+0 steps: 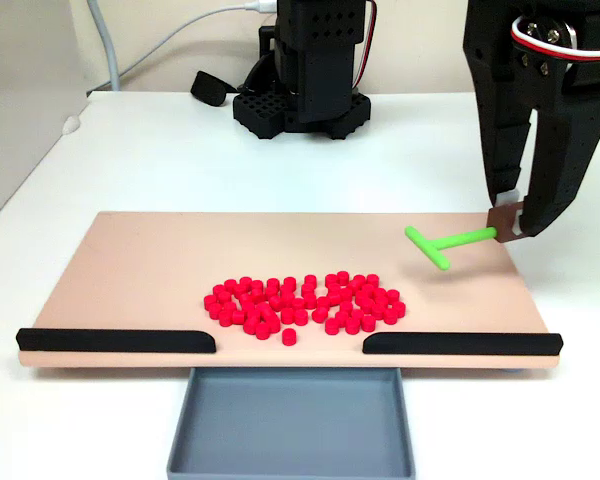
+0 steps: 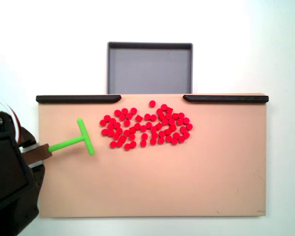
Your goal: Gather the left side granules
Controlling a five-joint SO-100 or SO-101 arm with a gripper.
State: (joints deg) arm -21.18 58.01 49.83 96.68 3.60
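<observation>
Granules (image 1: 305, 300) — tiny bright red cylinders, one loose cluster

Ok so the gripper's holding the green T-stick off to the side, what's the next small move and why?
Probably slide the gripper toward the red granules, bringing the green T-stick's crossbar to the pile's near edge. The crossbar sits apart from the granules, which lie spread before the gap above the grey tray.
</observation>
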